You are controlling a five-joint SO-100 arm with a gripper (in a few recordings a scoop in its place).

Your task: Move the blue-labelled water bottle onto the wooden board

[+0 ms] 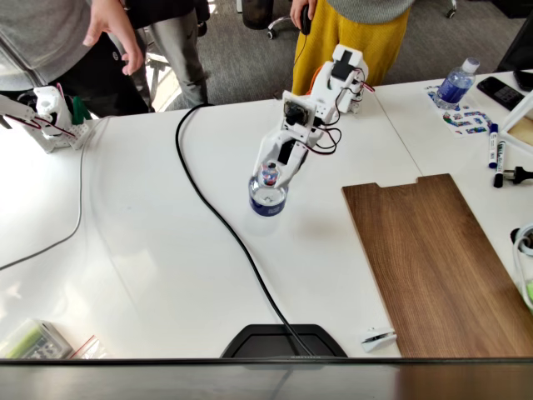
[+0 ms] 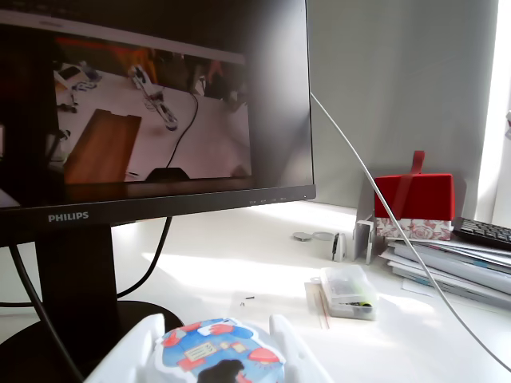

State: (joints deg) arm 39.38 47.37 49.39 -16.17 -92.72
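So the gripper (image 1: pixel 269 177) is clamped around the blue-labelled water bottle (image 1: pixel 267 197), mid-table, just left of the wooden board (image 1: pixel 437 262) and not on it. Bottle looks mostly empty, hard to say. In the wrist view, fingers (image 2: pixel 291 351) hug its cartoon-printed cap (image 2: pixel 217 351); the monitor (image 2: pixel 152 104) reads PHILIPS.

The water bottle (image 1: pixel 268 193) has a dark blue label band and a pinkish-blue cap. The gripper (image 1: pixel 271 177) is white. The wooden board (image 1: pixel 441 262) is dark brown with wood grain.
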